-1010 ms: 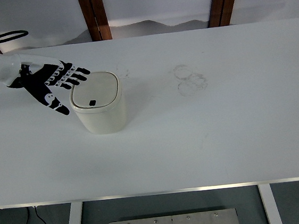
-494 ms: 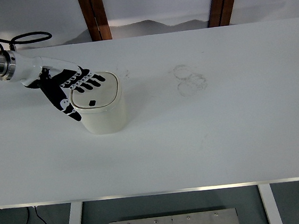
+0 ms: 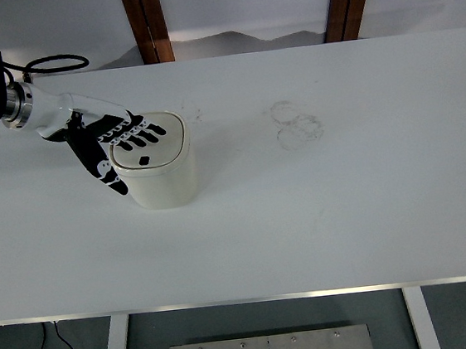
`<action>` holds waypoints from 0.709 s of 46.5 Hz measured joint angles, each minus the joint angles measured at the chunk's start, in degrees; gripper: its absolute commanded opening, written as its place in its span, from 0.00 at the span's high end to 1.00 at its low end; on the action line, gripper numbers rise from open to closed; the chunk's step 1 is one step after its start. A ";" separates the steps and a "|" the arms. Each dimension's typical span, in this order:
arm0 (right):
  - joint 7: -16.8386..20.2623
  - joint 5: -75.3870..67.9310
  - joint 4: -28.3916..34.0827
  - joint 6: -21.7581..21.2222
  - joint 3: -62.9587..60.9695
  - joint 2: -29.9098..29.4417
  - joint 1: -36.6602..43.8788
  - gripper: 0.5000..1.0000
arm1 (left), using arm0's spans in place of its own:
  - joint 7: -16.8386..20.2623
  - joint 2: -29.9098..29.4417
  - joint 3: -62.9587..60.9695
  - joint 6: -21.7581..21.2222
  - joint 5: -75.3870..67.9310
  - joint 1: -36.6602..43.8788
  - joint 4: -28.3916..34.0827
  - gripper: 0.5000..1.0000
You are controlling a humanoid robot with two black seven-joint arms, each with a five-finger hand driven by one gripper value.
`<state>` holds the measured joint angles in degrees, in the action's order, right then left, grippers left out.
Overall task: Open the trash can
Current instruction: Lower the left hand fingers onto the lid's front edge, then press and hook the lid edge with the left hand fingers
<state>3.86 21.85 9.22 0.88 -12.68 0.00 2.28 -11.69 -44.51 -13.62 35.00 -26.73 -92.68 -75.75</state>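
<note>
A white desk (image 3: pixel 345 213) carries a cream trash can (image 3: pixel 162 178) at its left side, lid shut. The left hand (image 3: pixel 113 141) reaches over the lid, its fingers (image 3: pixel 147 133) spread flat, holding nothing.

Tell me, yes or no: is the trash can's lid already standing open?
No. The lid lies flat and closed on the trash can, with the left hand spread over its left part.
</note>
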 measured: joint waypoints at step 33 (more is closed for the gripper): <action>0.02 -0.05 0.01 0.00 -0.07 0.00 0.00 0.01 | 0.02 1.98 0.02 -0.02 0.03 1.73 2.73 0.00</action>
<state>3.88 21.80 9.23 0.88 -12.75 0.00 2.28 -11.66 -42.53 -13.60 34.98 -26.71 -90.94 -73.02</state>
